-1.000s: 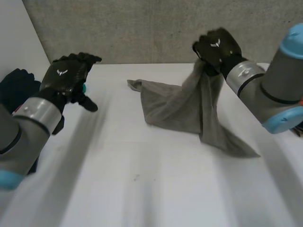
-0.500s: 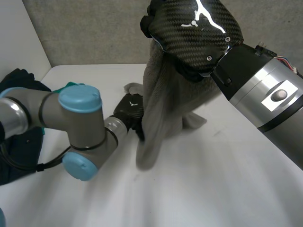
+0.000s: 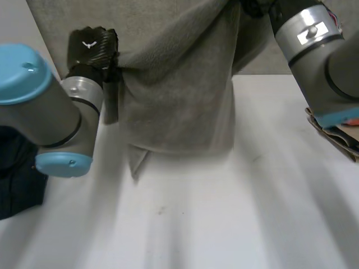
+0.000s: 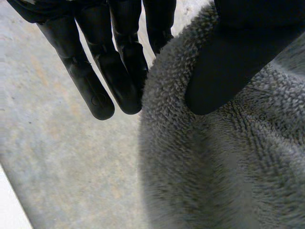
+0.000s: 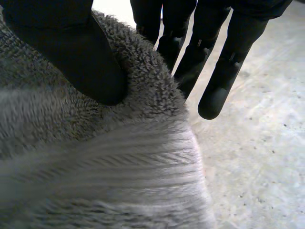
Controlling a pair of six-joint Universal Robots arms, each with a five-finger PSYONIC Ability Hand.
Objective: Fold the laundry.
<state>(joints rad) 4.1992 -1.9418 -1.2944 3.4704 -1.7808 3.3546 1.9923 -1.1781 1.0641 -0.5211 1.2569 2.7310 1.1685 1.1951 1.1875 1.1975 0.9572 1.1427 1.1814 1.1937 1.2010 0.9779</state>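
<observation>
A grey terry towel [image 3: 179, 95] hangs spread in the air above the white table [image 3: 224, 224], its lower edge just over the tabletop. My left hand [image 3: 90, 45] holds the towel's upper left corner. In the left wrist view the thumb [image 4: 224, 71] presses the towel [image 4: 214, 167] against the fingers [image 4: 114, 71] behind it. My right arm [image 3: 308, 39] reaches up to the towel's upper right corner. There my right hand [image 5: 71, 62] pinches the towel's edge [image 5: 119, 167] between its thumb and the fingers [image 5: 214, 71].
A pile of dark clothes [image 3: 17, 179] lies at the table's left edge, beside my left arm [image 3: 45, 106]. A brown and orange thing [image 3: 336, 131] sits at the right edge. A grey wall [image 3: 56, 22] stands behind the table.
My left hand went to the towel's corner and shut on it. Both hands lifted the towel and drew it out wide.
</observation>
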